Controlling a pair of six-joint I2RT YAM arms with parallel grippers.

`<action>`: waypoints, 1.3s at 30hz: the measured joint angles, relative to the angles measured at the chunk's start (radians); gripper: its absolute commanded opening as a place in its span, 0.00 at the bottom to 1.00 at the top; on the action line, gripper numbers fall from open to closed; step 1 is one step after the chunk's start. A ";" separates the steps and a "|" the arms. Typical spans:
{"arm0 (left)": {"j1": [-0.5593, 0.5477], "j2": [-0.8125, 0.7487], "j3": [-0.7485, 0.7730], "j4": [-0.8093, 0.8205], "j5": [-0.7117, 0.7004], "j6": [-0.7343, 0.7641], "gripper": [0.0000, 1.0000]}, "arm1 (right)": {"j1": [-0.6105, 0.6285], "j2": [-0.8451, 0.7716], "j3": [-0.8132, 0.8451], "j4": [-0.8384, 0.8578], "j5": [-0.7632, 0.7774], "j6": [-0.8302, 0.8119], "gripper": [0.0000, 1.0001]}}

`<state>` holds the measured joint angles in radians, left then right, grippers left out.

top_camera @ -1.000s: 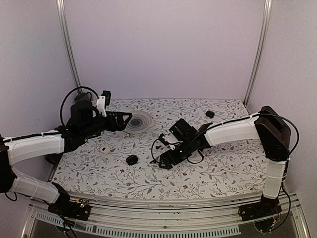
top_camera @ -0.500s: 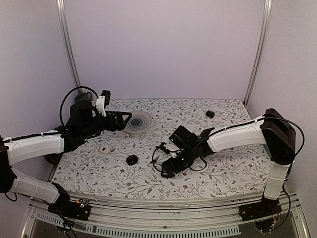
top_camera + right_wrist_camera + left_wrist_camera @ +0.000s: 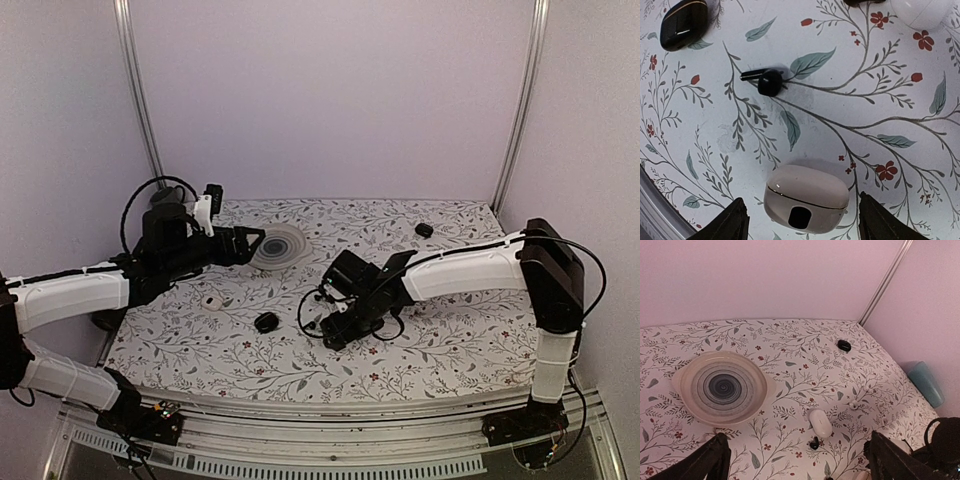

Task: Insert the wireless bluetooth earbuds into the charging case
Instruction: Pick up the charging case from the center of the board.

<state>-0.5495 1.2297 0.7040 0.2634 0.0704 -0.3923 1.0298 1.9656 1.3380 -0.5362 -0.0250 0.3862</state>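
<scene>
Below me the floral tablecloth [image 3: 850, 130] carries a black stemmed earbud [image 3: 769, 81] lying on its side, with a glossy black oval case [image 3: 684, 24] apart from it. Farther off I see a shallow spiral-patterned dish [image 3: 722, 387] and a small black lump [image 3: 843, 345] near the far corner.

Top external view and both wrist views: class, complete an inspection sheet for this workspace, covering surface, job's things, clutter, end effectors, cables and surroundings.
Surface: floral-print table covering, flat.
Job's things: white rounded plastic charging case, apparently closed; tiny white pieces, possibly earbuds, too small to tell.
Clutter: round ribbed grey plate; glossy black oval case; black stemmed earbud; second white oval object; small black bit near the back.
End effectors: left end effector open, empty; right end effector open, straddling the charging case without touching.
Cables: black cable loop on the left arm; black cable coil by the right wrist.
Surroundings: plain pale walls; metal corner posts.
</scene>
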 measured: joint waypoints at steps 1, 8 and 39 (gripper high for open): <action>0.001 0.000 0.000 0.000 0.000 -0.002 0.96 | 0.005 0.005 0.007 -0.013 0.012 0.011 0.76; 0.005 0.000 0.000 -0.001 -0.003 -0.021 0.96 | 0.034 0.042 0.032 -0.108 0.075 0.083 0.76; 0.028 0.122 0.024 -0.009 0.056 -0.205 0.96 | 0.050 0.047 -0.005 0.020 0.151 0.161 0.53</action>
<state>-0.5213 1.3521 0.7280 0.2546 0.1261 -0.5976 1.0798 2.0125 1.3331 -0.5163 0.1261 0.5472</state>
